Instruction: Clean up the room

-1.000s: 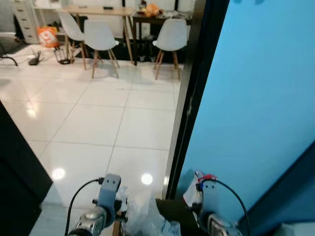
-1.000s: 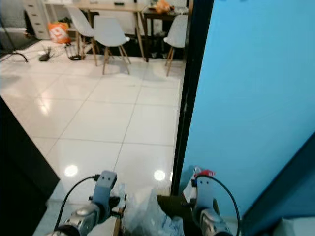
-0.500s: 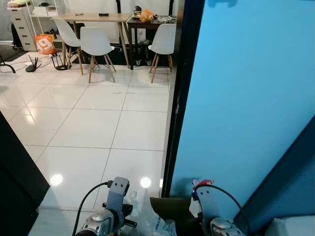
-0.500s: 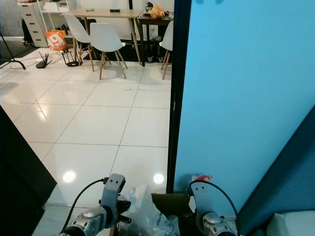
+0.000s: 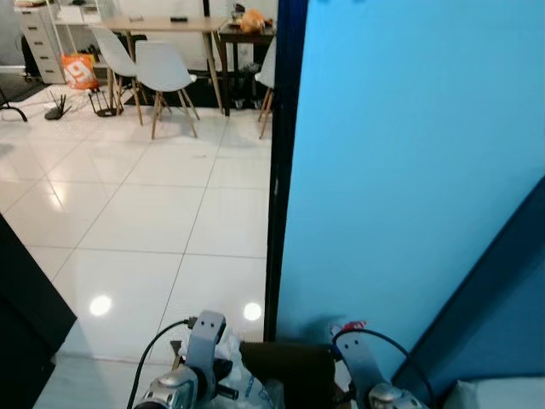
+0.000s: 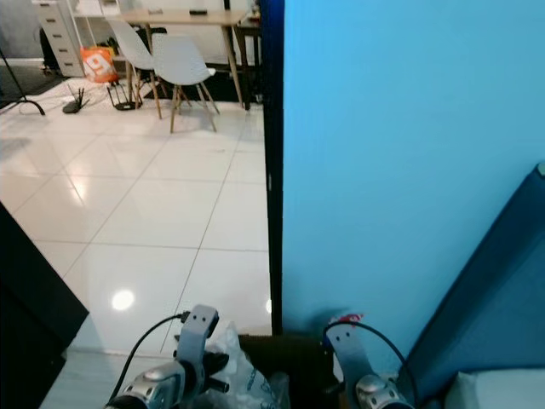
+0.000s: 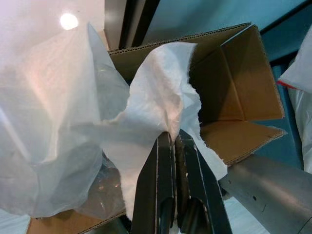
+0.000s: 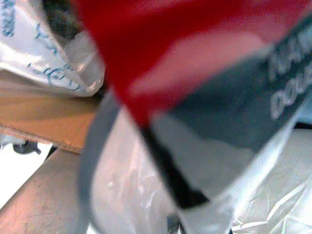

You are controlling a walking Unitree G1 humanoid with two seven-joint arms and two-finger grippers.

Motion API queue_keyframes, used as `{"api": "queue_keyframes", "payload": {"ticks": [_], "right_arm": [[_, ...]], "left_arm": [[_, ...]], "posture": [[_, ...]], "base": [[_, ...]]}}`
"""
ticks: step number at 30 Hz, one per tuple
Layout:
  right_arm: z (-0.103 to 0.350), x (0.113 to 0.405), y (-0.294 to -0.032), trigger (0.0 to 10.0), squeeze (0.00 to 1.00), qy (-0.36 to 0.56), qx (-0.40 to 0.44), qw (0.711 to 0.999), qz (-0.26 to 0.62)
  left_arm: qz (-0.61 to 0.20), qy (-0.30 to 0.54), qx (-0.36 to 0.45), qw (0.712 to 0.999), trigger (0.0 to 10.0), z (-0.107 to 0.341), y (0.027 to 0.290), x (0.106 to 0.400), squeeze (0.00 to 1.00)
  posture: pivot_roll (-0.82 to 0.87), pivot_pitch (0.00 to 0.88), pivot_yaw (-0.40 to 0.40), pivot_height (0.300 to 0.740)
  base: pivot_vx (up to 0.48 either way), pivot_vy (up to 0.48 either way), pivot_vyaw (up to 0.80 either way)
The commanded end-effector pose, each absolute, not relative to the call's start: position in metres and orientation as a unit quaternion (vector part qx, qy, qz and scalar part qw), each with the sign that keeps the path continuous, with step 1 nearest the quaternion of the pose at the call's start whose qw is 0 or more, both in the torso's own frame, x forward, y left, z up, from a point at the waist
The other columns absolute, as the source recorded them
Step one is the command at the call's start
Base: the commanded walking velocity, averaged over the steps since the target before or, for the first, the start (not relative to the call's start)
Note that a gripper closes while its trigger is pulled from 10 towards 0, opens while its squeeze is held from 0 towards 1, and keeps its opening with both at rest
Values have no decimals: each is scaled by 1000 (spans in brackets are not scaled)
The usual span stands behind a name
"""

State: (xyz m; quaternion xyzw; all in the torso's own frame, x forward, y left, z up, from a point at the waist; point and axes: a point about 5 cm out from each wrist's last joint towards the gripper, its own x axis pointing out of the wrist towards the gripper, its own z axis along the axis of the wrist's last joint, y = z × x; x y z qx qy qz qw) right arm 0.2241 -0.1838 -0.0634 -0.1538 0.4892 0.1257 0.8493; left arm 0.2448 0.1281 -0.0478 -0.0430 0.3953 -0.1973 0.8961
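Camera swung right — left pincer (image 7: 168, 141) clamped on white tissue (image 7: 156, 107) above cardboard box (image 7: 234, 92); right pincer's state unclear.

A blue wall (image 6: 400, 170) rises on the right, edged by a dark door frame (image 6: 272, 153). White chairs (image 6: 183, 64) stand far across the tiled floor (image 6: 153, 204). Both silver arms flank a cardboard box (image 6: 285, 358) below.

A blue wall (image 5: 409, 170) and its dark edge post (image 5: 277, 153) block the whole right half of the frame — no passage there. Left of the post, bare white tiled floor (image 5: 153, 213) lies open up to the white chairs (image 5: 157, 72) and table (image 5: 166, 25) at upper left. A dark panel (image 5: 21, 315) closes the lower left corner.
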Motion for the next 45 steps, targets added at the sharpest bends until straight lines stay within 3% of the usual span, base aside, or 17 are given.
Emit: {"api": "queue_keyframes", "payload": {"ticks": [1, 5, 13, 14, 15, 22, 24, 25, 26, 33, 37, 40, 45], "right_arm": [[-64, 225, -178, 10000, 0, 489, -162, 845, 143], [-65, 223, -176, 10000, 0, 496, -173, 835, 162], [-64, 224, -172, 10000, 0, 487, -130, 851, 149], [-64, 225, -170, 10000, 353, 479, -123, 856, 148], [-62, 228, -167, 10000, 1000, 470, -112, 863, 148], [-59, 233, -161, 10000, 1000, 458, -101, 870, 153], [-61, 231, -164, 10000, 1000, 471, -129, 859, 155], [-62, 229, -167, 10000, 898, 479, -140, 853, 153], [-62, 228, -171, 10000, 0, 484, -146, 850, 148], [-61, 228, -190, 10000, 0, 488, -132, 858, 92], [-57, 231, -203, 10000, 0, 486, -131, 863, 54], [-55, 232, -206, 10000, 0, 485, -133, 863, 45], [-50, 238, -216, 10000, 0, 479, -134, 867, 15]], "left_arm": [[-189, 403, -37, 895, 10000, -50, 136, 242, 0], [-188, 409, -29, 892, 10000, -52, 139, 240, 0], [-163, 441, 11, 883, 10000, -64, 158, 221, 0], [-155, 447, 14, 881, 10000, -67, 163, 216, 0], [-149, 452, 17, 879, 10000, -69, 167, 212, 0], [-139, 456, 19, 879, 10000, -71, 175, 207, 0], [-130, 425, -8, 896, 10000, -64, 173, 219, 0], [-129, 408, -21, 904, 10000, -59, 171, 226, 0], [-136, 387, -36, 911, 10000, -53, 165, 236, 0], [-206, 322, -66, 922, 10000, -28, 135, 266, 0], [-304, 315, -50, 898, 10000, -20, 105, 270, 0], [-328, 318, -34, 889, 10000, -20, 99, 269, 0], [-397, 333, 61, 853, 10000, -23, 78, 262, 0]], "posture": [[13, 29, -22, 707], [17, 31, -23, 707], [53, 51, -17, 707], [73, 64, -15, 707], [79, 65, -14, 707], [85, 76, -12, 707], [74, 83, -11, 707], [71, 83, -11, 707], [67, 83, -10, 707], [47, 78, -3, 707], [25, 72, 4, 707], [12, 70, 9, 707], [-15, 70, 17, 707]], "base": [[0, 0, 0], [0, 0, 0], [0, 0, 0], [0, 0, 0], [0, 0, 0], [0, 0, 0], [0, 0, 0], [0, 0, 0], [0, 0, 0], [0, 0, 0], [0, 0, 0], [0, 0, 0], [0, 0, 0]]}}
